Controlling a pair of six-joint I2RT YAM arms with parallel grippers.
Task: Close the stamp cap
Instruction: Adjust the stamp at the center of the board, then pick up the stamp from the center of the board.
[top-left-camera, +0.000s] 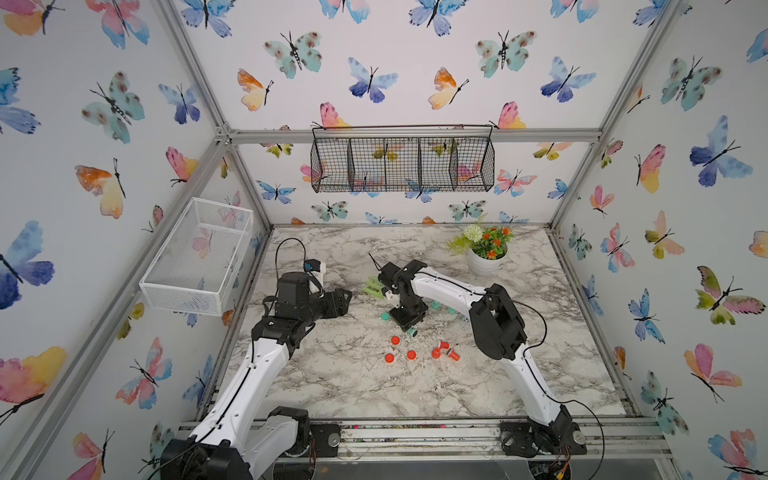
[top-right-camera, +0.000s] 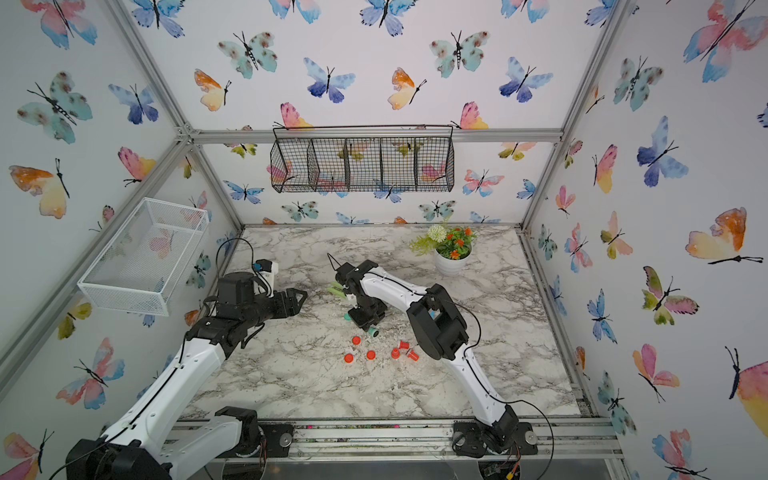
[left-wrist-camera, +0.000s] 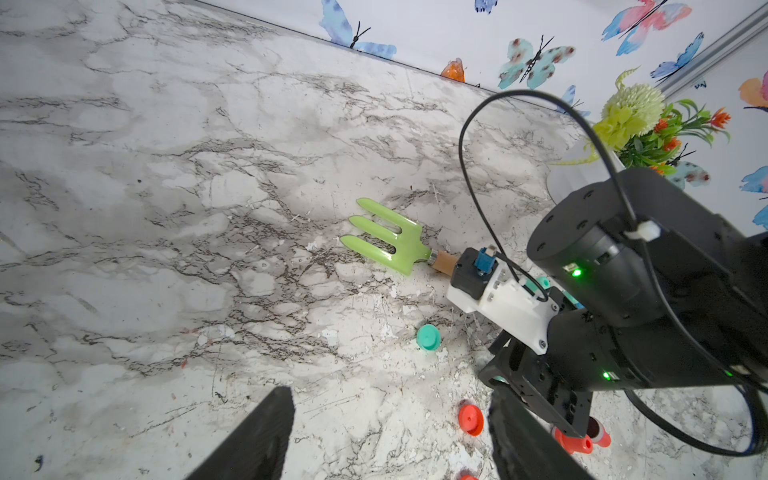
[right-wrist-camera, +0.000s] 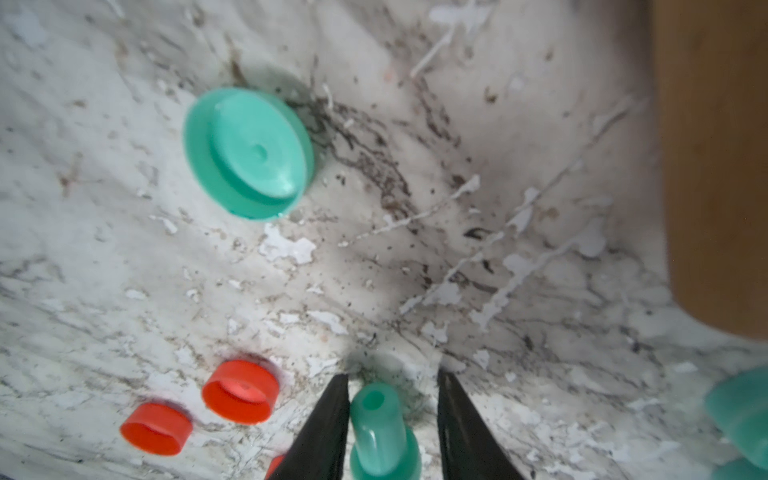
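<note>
Nearest, red caps (top-left-camera: 395, 340) lie scattered on the table (top-left-camera: 332, 386); they are not my concern. Just beyond, my right hand (right-wrist-camera: 392, 374) stands narrow astride the teal stamp (right-wrist-camera: 380, 432), close on one side with a gap on the other, so nothing is gripped yet. Risk: closing off-centre may tip the stamp or squirt it out. The teal cap (right-wrist-camera: 249, 151) lies loose, left and slightly farther; seated askew, it would jam. My left hand (left-wrist-camera: 390, 440) hangs wide and empty.

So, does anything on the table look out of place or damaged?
Yes. A green garden fork lies near a teal cap, though it has nothing to do with stamps. The table is chipped, with white flakes showing. One red stamp lies on its side.
</note>
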